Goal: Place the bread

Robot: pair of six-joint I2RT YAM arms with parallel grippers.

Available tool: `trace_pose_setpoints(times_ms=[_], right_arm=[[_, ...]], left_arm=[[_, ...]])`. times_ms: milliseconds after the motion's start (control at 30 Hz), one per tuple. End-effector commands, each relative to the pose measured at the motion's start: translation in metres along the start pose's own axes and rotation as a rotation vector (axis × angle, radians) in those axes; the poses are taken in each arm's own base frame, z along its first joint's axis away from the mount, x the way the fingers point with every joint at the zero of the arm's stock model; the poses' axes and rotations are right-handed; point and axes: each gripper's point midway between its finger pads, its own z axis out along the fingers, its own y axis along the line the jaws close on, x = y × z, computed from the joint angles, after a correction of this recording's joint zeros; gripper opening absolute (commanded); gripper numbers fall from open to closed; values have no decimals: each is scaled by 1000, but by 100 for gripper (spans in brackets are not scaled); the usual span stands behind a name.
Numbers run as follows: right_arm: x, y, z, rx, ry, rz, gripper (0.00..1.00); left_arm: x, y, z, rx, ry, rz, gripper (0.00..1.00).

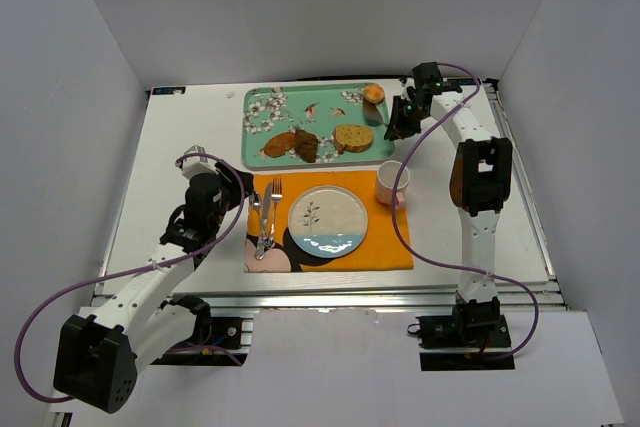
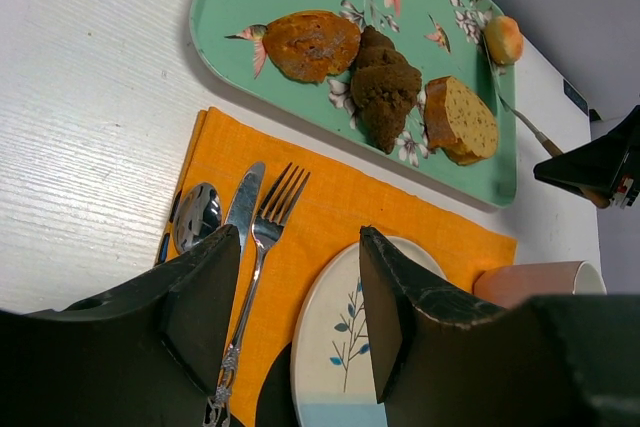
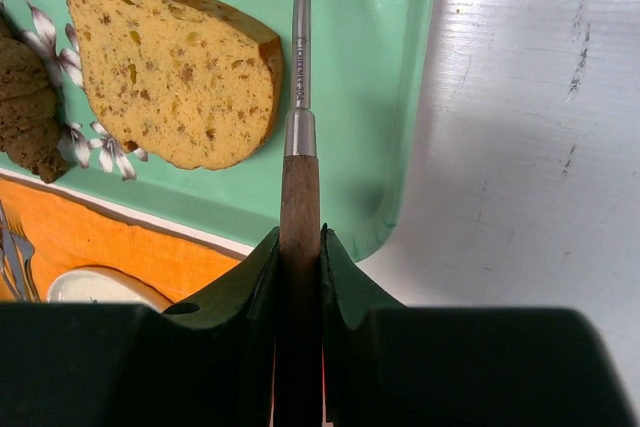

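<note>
The bread (image 1: 373,93) is a small round golden bun (image 2: 503,38) in the far right corner of the green tray (image 1: 330,99). It sits at the metal end of a wooden-handled utensil (image 3: 299,197), which runs back to my right gripper (image 3: 300,237). That gripper (image 1: 394,129) is shut on the utensil's handle at the tray's right edge. The right wrist view does not show the bun. My left gripper (image 2: 298,237) hangs open and empty at the orange placemat's far left corner, left of the spoon and the fork.
On the tray also lie a tan bread slice (image 1: 352,137), dark brown pieces (image 1: 305,144) and an orange-brown piece (image 1: 279,144). A pink cup (image 1: 391,183) stands to the right of the plate. A spoon (image 1: 256,202), a knife and the fork lie to its left.
</note>
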Motion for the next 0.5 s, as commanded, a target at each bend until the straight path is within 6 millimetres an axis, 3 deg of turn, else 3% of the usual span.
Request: trace_pose_setpoints(times_ms=[0, 167, 467], right_arm=[[-18, 9, -16, -16, -54, -26, 0], [-23, -9, -13, 82, -72, -39, 0], [-22, -15, -2, 93, -57, -86, 0]], left_arm=[[-4, -4, -4, 20, -17, -10, 61], [-5, -3, -5, 17, -20, -10, 61], [-5, -3, -6, 17, -22, -12, 61]])
